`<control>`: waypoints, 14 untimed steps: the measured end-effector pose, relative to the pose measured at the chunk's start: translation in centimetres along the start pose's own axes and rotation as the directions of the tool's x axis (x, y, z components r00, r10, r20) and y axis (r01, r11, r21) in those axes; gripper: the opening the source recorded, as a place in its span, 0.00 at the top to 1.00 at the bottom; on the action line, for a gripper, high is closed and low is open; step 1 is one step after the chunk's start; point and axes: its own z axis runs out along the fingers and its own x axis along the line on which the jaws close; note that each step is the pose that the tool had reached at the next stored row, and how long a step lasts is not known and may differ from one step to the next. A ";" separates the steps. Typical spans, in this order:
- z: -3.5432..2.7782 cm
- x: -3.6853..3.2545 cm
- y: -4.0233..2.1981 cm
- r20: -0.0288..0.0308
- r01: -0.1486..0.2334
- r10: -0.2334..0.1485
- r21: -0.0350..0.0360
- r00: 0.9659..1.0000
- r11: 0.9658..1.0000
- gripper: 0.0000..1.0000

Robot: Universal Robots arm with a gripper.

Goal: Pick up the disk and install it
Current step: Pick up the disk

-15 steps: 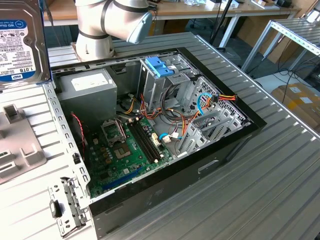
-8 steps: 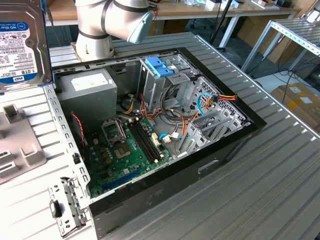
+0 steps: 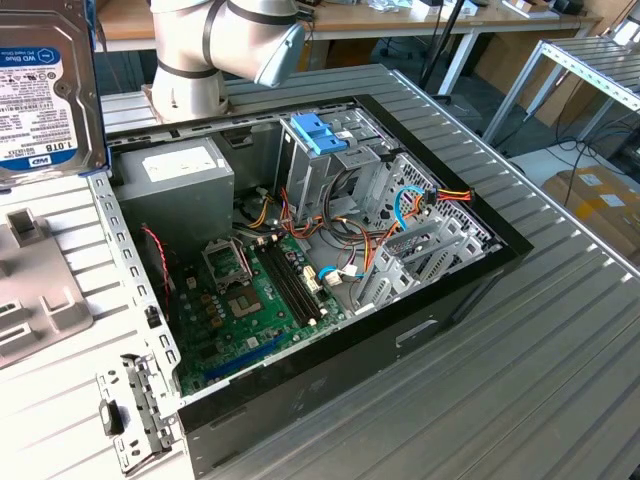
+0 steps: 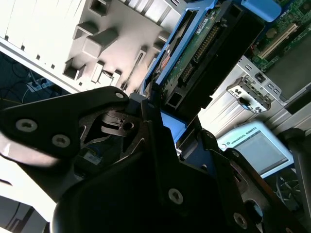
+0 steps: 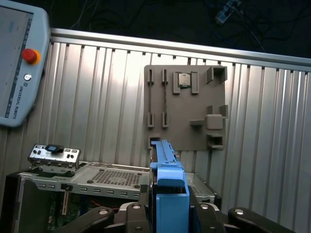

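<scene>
The disk (image 3: 45,90) is held aloft, clear of the table (image 3: 520,400) and well apart from the open computer case (image 3: 400,335). In the exterior view it is seen upright, with its label turned to the camera. In the first wrist view the fingers (image 5: 206,218) are seen pressed against either side of the disk's blue rail (image 5: 167,189), so the disk is judged to be pinched between them and to reach straight out from them. Beyond the tip of the disk a grey fixture plate (image 5: 184,107) is seen lying on the table, and the case's metal frame (image 5: 107,177) lies nearer the fingers. The picking up is judged to be done, and the carrying toward the case is taken to be the step in hand, with nothing yet installed. Inside the case a drive cage (image 3: 335,165) topped by a light-blue bracket (image 3: 318,133) is seen beside the motherboard (image 3: 240,310). For the installing, the disk's rails would have to be lined up squarely with a bay of that cage, and the loose cables (image 3: 350,240) nearby would have to be avoided.
</scene>
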 end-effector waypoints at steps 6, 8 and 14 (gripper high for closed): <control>0.01 0.34 -0.08 0.000 0.000 0.000 0.000 1.000 1.000 0.63; 0.02 0.42 -0.10 0.000 0.000 0.000 0.000 1.000 1.000 0.63; 0.03 0.69 -0.18 0.000 0.000 0.000 0.000 1.000 1.000 0.63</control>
